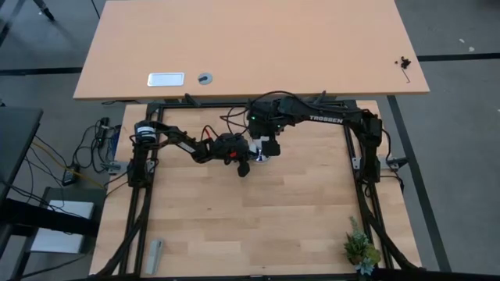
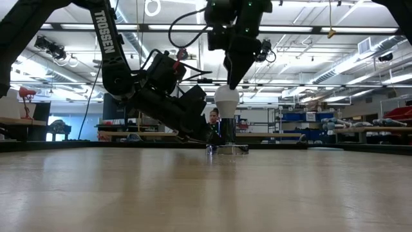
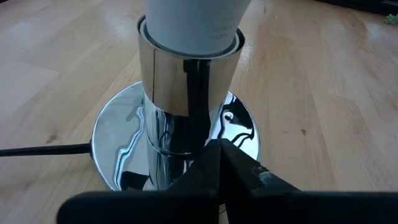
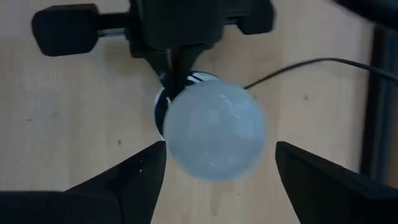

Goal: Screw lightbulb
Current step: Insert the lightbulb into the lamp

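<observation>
Left gripper (image 3: 219, 163), jaws pinched together, abuts the socket (image 3: 186, 93) seating the lightbulb (image 4: 214, 132); right gripper (image 4: 214, 163) spread wide, clear of the bulb.

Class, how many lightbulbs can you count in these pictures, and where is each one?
1. The lightbulb stands upright in the shiny socket base mid-table, directly below the open right gripper. No others show.

— Position of the lightbulb (image 2: 226, 100)?
— Upright in the socket base (image 3: 180, 134), far-centre of the table (image 1: 234, 218).
— Grippers?
— Right gripper (image 4: 214, 163) directly above the bulb; left gripper (image 3: 219, 163) at the base's left.
</observation>
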Robot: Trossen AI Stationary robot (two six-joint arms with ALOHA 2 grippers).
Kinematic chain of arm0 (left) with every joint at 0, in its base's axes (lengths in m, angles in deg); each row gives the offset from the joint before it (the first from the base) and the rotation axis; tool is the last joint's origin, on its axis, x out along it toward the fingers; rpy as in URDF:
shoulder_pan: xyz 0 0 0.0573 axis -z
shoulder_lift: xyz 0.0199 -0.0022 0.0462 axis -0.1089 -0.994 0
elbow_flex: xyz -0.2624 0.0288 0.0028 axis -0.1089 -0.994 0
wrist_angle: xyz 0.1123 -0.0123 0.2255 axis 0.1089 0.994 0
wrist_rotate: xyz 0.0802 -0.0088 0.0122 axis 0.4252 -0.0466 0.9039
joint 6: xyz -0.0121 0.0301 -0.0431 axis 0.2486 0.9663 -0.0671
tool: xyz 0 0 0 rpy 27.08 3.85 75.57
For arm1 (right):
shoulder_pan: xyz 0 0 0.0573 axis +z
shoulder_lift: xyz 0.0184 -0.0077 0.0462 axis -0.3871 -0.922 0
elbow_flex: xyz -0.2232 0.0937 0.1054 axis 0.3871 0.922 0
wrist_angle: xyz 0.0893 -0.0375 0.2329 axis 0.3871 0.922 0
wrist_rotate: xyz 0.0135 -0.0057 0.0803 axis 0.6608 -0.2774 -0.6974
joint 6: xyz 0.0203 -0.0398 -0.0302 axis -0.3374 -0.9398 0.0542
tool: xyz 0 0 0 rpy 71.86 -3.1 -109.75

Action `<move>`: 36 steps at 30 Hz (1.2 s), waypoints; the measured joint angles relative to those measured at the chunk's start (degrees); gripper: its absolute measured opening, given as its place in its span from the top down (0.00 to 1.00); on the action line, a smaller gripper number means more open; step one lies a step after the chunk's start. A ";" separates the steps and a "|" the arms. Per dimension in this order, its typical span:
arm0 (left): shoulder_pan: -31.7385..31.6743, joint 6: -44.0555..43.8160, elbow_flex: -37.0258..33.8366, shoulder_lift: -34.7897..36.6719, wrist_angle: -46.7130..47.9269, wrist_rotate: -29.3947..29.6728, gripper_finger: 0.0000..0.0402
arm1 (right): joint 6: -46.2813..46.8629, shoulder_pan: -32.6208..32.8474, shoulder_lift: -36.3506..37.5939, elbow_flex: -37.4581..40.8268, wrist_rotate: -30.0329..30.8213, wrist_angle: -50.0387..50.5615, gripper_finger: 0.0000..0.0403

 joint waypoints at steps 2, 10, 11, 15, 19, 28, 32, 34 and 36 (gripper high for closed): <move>0.00 0.00 0.00 -0.01 0.00 0.00 0.98 | -0.51 -0.02 0.00 1.08 -1.48 -1.06 0.24; 0.00 0.00 0.00 0.01 -0.02 0.00 0.98 | 3.26 -0.04 0.24 4.08 -2.31 -4.43 0.28; -0.01 0.00 0.00 -0.01 -0.01 0.00 0.98 | 5.14 -0.02 0.31 4.34 -2.26 -4.68 0.29; 0.00 0.00 0.00 -0.01 -0.02 0.00 0.98 | 18.45 -0.06 0.39 4.87 -1.86 -4.94 0.31; 0.00 0.00 0.00 0.00 -0.02 0.00 0.98 | 30.20 0.40 0.37 4.92 -1.05 -4.69 0.30; -0.02 0.00 0.00 0.00 -0.09 0.00 0.98 | 18.65 2.16 -0.20 -2.50 4.78 1.16 0.22; -0.02 0.00 0.00 0.00 -0.11 0.00 0.98 | 6.23 1.91 -0.11 -4.11 2.56 0.64 0.21; -0.02 0.00 0.00 -0.01 -0.12 0.00 0.98 | 1.64 1.64 -0.11 -3.99 -0.71 0.20 0.21; -0.02 0.00 0.00 -0.01 -0.20 0.00 0.98 | -0.86 1.25 -0.11 -3.08 -2.76 -0.35 0.22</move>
